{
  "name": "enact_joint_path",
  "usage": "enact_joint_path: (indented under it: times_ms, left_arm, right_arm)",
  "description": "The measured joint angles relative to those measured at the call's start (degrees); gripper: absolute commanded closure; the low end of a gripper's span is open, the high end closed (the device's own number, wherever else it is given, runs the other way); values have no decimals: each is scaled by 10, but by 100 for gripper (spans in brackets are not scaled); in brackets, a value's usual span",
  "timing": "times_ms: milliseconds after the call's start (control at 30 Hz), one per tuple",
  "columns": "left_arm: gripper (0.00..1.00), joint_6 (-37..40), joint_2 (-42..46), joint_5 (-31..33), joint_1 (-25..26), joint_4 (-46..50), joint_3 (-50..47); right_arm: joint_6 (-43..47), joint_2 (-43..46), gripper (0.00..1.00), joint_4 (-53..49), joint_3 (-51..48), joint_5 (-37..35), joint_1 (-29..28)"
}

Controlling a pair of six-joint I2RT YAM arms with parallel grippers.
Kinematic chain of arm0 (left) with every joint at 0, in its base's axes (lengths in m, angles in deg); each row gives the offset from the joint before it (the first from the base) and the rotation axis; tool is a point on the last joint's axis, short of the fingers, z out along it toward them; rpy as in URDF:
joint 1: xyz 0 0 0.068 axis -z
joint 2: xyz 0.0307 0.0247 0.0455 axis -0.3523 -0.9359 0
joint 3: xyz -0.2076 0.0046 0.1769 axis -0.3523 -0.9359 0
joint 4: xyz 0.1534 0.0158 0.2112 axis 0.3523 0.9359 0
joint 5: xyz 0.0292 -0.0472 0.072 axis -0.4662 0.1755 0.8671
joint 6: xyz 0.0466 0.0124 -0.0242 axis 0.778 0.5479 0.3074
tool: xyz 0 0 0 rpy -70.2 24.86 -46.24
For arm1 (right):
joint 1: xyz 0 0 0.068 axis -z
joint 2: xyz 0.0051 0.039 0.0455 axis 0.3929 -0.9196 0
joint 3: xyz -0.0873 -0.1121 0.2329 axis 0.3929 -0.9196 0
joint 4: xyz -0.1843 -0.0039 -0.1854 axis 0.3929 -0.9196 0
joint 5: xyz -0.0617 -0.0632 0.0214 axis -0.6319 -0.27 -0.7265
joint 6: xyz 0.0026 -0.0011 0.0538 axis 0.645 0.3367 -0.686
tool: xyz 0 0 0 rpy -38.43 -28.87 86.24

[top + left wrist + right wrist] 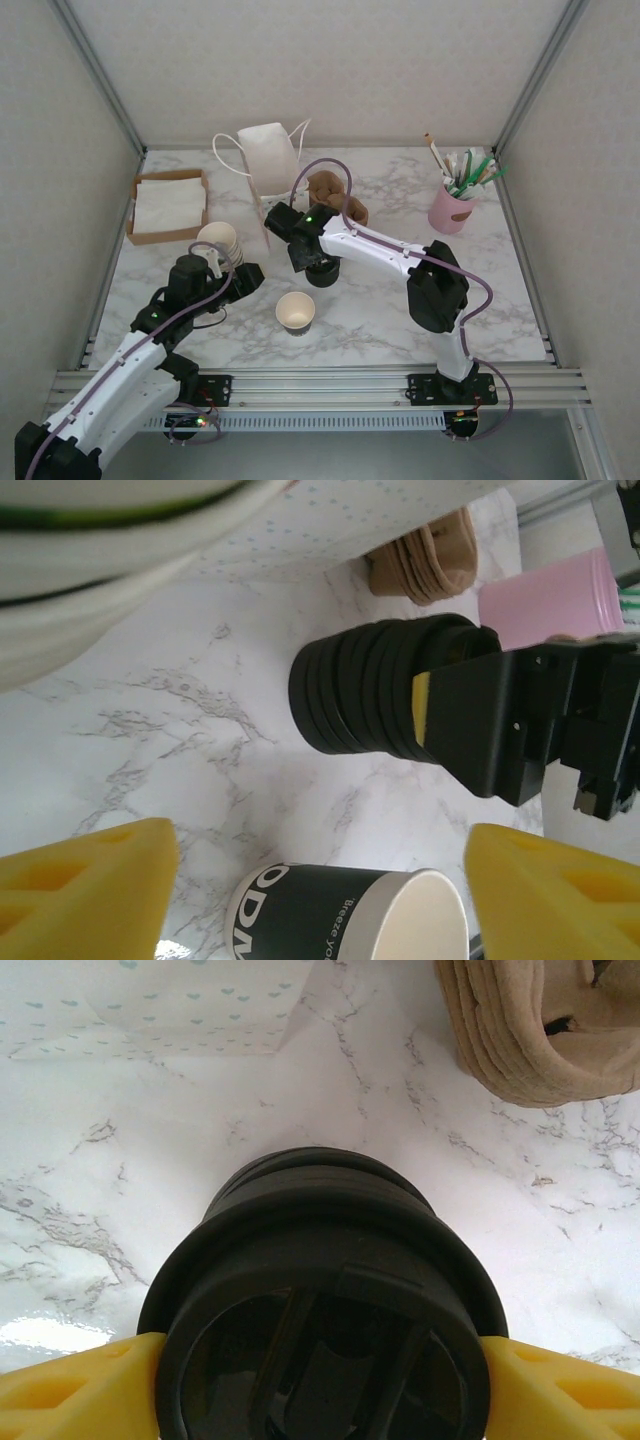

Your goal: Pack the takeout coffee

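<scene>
Takeout coffee cup point(295, 313) stands upright and lidless on the marble bench point(375, 330), just ahead of the left hand point(243, 277) and nearer the arm bases than the right hand point(318, 262). From the left wrist the cup point(345, 915) shows a dark printed wall and a cream rim, low in the gap between that hand's point(322, 865) two yellow fingers point(90, 885). The jaws stand wide apart. A strip of bench shows between the cup and one finger, its rim sits right by the other, and the hand has hold of nothing. A taller stack of cream cups point(218, 240) stands just beside the left hand on its far side. The right hand hangs over a squat black stack of lids point(323, 272), its jaws spread to either side of the top lid. From the right wrist its yellow fingers point(75, 1390) meet the rim of the stack point(320, 1260) on both sides, but whether they press on it I cannot tell. Beyond the right hand lie a pile of brown pulp trays point(335, 195) and a white paper bag point(268, 160). Well off to its right stands a pink cup point(452, 208) holding straws and sticks, and beyond the left hand sits a cardboard box of napkins point(168, 205).
</scene>
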Motion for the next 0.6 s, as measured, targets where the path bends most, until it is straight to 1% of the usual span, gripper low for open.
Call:
enact_joint_path:
  times_ms: [167, 300, 600]
  left_arm:
    - [38, -9, 0, -13, 0, -18, -5]
    - [39, -13, 0, -16, 0, -23, -7]
    - [42, -17, 7, -12, 4, -14, -7]
  right_arm:
    - [0, 0, 22, 8, -6, 7, 4]
    - [0, 0, 19, 10, -9, 9, 5]
    - [0, 3, 18, 10, -10, 10, 5]
